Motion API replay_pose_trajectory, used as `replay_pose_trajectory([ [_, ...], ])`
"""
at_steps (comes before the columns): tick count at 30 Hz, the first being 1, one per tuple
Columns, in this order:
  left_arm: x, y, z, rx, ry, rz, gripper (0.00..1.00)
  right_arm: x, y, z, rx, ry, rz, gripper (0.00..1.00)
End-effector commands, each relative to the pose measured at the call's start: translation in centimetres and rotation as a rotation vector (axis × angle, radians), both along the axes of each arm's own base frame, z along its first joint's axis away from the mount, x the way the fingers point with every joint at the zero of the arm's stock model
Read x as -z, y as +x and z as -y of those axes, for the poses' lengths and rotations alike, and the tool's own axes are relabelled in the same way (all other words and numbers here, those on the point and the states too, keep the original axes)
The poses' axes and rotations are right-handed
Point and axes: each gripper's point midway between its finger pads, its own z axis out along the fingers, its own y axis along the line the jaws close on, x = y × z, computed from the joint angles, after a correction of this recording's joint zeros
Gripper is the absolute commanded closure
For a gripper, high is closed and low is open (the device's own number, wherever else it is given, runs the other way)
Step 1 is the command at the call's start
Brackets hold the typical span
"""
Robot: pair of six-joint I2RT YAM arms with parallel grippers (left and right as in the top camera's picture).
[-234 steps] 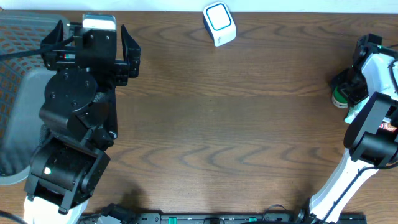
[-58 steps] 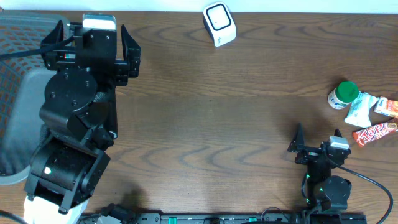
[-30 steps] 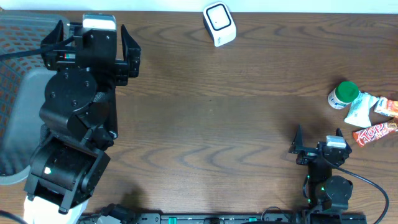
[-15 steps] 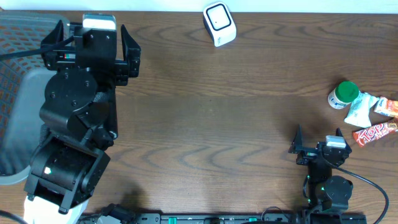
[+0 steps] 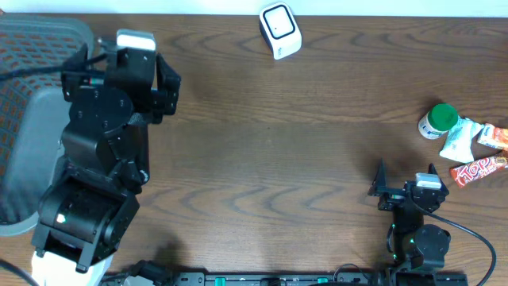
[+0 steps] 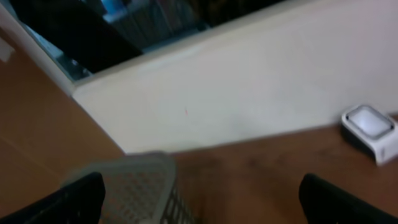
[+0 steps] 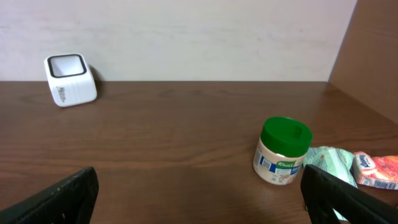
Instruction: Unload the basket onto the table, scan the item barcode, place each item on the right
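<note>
The white scanner [image 5: 279,30] with a blue-ringed window stands at the table's far edge; it also shows as the scanner [image 7: 70,79] and the scanner [image 6: 372,127]. A green-lidded jar [image 5: 439,121] stands at the right, its printed label facing my right wrist camera on the jar [image 7: 283,152]. My right gripper [image 5: 405,171] sits low near the front edge, open and empty, with the jar ahead and to its right. My left gripper [image 5: 123,54] is open and empty at the far left, turned toward the back wall. In the wrist views the left gripper [image 6: 208,205] and right gripper [image 7: 199,205] hold nothing.
A pale green packet [image 5: 460,139], an orange packet [image 5: 494,135] and a red snack bar [image 5: 479,168] lie beside the jar. A grey mesh basket [image 5: 32,119] sits at the left edge, seen as the basket [image 6: 134,186] under the left gripper.
My left arm has turned slightly to the right and its wrist view is blurred with motion. The right arm and the items have not moved in the last second.
</note>
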Motion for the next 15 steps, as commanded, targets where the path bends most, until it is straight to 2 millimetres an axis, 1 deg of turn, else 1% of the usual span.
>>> replay_pose_trajectory([
  [1, 3.7, -0.7, 0.1, 0.062, 0.0, -0.071, 0.0, 0.1, 0.0, 0.1, -0.001, -0.015, -0.001, 0.01],
  [3, 6.2, -1.5, -0.1, 0.096, -0.012, -0.102, 0.0, 0.1, 0.0, 0.1, -0.001, -0.014, -0.001, 0.01],
  [5, 8.2, -2.3, -0.4, 0.115, -0.033, -0.104, 0.0, 0.1, 0.0, 0.1, -0.001, -0.014, -0.001, 0.01],
  [6, 9.4, -2.9, -0.8, 0.109, -0.055, -0.098, 0.0, 0.1, 0.0, 0.1, -0.001, -0.014, -0.001, 0.01],
  [10, 13.2, -5.3, -3.3, 0.018, -0.172, -0.039, 0.0, 0.1, 0.0, 0.1, -0.001, -0.014, -0.001, 0.01],
  [13, 15.6, -6.9, -4.5, -0.03, -0.234, 0.014, 0.0, 0.1, 0.0, 0.1, -0.001, -0.014, -0.001, 0.01],
  [15, 17.1, -7.8, -4.9, -0.035, -0.26, 0.045, 0.0, 0.1, 0.0, 0.1, -0.001, -0.014, -0.001, 0.01],
])
